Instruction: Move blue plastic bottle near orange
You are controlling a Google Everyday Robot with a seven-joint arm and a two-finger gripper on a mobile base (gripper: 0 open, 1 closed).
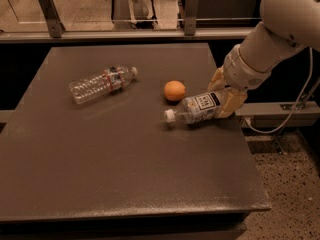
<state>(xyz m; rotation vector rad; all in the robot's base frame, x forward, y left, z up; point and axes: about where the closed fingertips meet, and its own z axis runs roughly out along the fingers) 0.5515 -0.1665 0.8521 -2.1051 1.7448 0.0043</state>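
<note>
The blue plastic bottle [196, 108] lies on its side on the dark table [125, 164], white cap pointing left, label with a dark square logo facing up. The gripper [223, 96] is at the bottle's base end, its tan fingers [231, 103] on either side of it. The orange [174, 90] sits just left of and behind the bottle, a small gap from it.
A slimmer clear ribbed bottle [101, 83] with a red band lies on its side at the table's left. The table's right edge runs just past the gripper. A railing with metal posts [48, 11] stands behind the table. A cable [295, 109] hangs at the right.
</note>
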